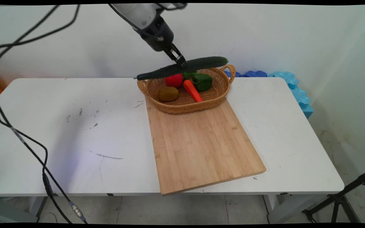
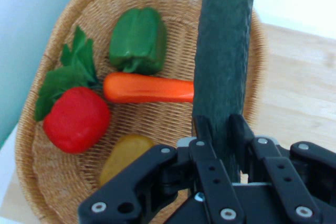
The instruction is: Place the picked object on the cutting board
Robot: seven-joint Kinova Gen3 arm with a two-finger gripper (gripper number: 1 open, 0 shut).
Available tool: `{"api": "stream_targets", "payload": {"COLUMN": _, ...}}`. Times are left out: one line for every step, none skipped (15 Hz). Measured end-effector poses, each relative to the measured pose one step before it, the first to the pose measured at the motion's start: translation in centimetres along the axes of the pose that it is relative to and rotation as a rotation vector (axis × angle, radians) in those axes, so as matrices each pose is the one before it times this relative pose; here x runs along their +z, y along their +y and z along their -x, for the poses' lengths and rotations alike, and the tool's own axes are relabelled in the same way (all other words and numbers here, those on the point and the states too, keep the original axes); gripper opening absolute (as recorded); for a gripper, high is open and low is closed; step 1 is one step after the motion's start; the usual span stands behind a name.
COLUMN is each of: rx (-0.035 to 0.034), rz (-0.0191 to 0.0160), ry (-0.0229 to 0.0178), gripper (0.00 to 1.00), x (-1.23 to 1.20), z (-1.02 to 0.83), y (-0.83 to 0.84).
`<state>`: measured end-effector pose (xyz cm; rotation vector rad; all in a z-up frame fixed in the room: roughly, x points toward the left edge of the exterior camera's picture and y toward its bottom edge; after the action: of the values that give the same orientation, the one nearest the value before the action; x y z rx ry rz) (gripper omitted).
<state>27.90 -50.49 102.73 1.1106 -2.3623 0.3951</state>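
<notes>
My gripper [image 1: 182, 64] is shut on a long dark green cucumber [image 1: 182, 67], held about level in the air just above a wicker basket [image 1: 214, 95]. In the hand view the cucumber [image 2: 223, 61] runs up from between my fingers [image 2: 203, 129] across the basket [image 2: 47, 182]. Inside the basket lie a red tomato-like fruit [image 1: 174, 80], an orange carrot [image 1: 192, 90], a green pepper [image 1: 202, 81] and a brown kiwi [image 1: 168, 94]. The hand view shows the red fruit [image 2: 76, 119], carrot [image 2: 147, 88], pepper [image 2: 137, 40] and kiwi [image 2: 123, 156].
The basket's near part rests on the far end of a bamboo cutting board [image 1: 198, 145] that reaches the white table's [image 1: 59, 133] front edge. Blue foam pieces [image 1: 293, 88] line the wall at the back right. Black cables [image 1: 17, 133] hang on the left. A tripod leg [image 1: 344, 196] stands at lower right.
</notes>
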Motion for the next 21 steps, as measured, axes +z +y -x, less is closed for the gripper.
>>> {"api": "stream_targets", "payload": {"rx": -0.00249, "rz": 0.01006, "ry": 0.00790, "gripper": 0.00, "x": -1.198, "z": 0.132, "y": 0.645}}
{"api": "stream_targets", "payload": {"rx": -0.00114, "rz": 0.01067, "ry": 0.00455, "gripper": 0.00, "x": -0.989, "z": 0.223, "y": 0.731}}
{"api": "stream_targets", "payload": {"rx": -0.00006, "rz": 0.00878, "ry": 0.00194, "gripper": 0.00, "x": -0.700, "z": 0.257, "y": 0.670}}
{"api": "stream_targets", "payload": {"rx": -0.00226, "rz": 0.01053, "ry": 0.00093, "gripper": 0.00, "x": -0.646, "z": 0.373, "y": 0.802}}
{"api": "stream_targets", "payload": {"rx": -0.00063, "rz": 0.00829, "ry": -0.00183, "gripper": 0.00, "x": -0.379, "z": 0.359, "y": 0.712}}
{"api": "stream_targets", "payload": {"rx": -0.00157, "rz": 0.00870, "ry": -0.00375, "gripper": 0.00, "x": -0.281, "z": 0.477, "y": 0.842}}
{"api": "stream_targets", "payload": {"rx": -0.00216, "rz": 0.00750, "ry": -0.00536, "gripper": 0.00, "x": -0.064, "z": 0.477, "y": 0.805}}
{"api": "stream_targets", "payload": {"rx": -0.00136, "rz": 0.00515, "ry": -0.00509, "gripper": 0.00, "x": 0.051, "z": 0.391, "y": 0.632}}
{"api": "stream_targets", "payload": {"rx": -0.00062, "rz": 0.00279, "ry": -0.00394, "gripper": 0.00, "x": 0.120, "z": 0.248, "y": 0.374}}
{"api": "stream_targets", "payload": {"rx": -0.00105, "rz": 0.00292, "ry": -0.00541, "gripper": 0.00, "x": 0.218, "z": 0.334, "y": 0.494}}
{"api": "stream_targets", "payload": {"rx": -0.00068, "rz": 0.00077, "ry": -0.00394, "gripper": 0.00, "x": 0.222, "z": 0.203, "y": 0.263}}
{"api": "stream_targets", "payload": {"rx": -0.00052, "rz": 0.00014, "ry": -0.00574, "gripper": 0.00, "x": 0.373, "z": 0.286, "y": 0.340}}
{"api": "stream_targets", "payload": {"rx": 0.00011, "rz": 0.00004, "ry": -0.00781, "gripper": 0.00, "x": 0.555, "z": 0.294, "y": 0.298}}
{"api": "stream_targets", "payload": {"rx": 0.00422, "rz": -0.00133, "ry": -0.00829, "gripper": 0.00, "x": 0.617, "z": 0.280, "y": 0.211}}
{"api": "stream_targets", "payload": {"rx": 0.00473, "rz": -0.00125, "ry": -0.00783, "gripper": 0.00, "x": 0.603, "z": 0.221, "y": 0.116}}
{"api": "stream_targets", "payload": {"rx": 0.00529, "rz": -0.00128, "ry": -0.00985, "gripper": 0.00, "x": 0.767, "z": 0.256, "y": 0.077}}
{"api": "stream_targets", "payload": {"rx": 0.00312, "rz": -0.00057, "ry": -0.00519, "gripper": 0.00, "x": 0.450, "z": 0.129, "y": 0.031}}
{"api": "stream_targets", "payload": {"rx": 0.00434, "rz": -0.00032, "ry": -0.00789, "gripper": 0.00, "x": 0.668, "z": 0.190, "y": 0.039}}
{"api": "stream_targets", "payload": {"rx": 0.00461, "rz": 0.00033, "ry": -0.00886, "gripper": 0.00, "x": 0.787, "z": 0.204, "y": 0.018}}
{"api": "stream_targets", "payload": {"rx": 0.00408, "rz": 0.00103, "ry": -0.00711, "gripper": 0.00, "x": 0.670, "z": 0.149, "y": 0.010}}
{"api": "stream_targets", "payload": {"rx": 0.00431, "rz": 0.00174, "ry": -0.00732, "gripper": 0.00, "x": 0.748, "z": 0.159, "y": -0.007}}
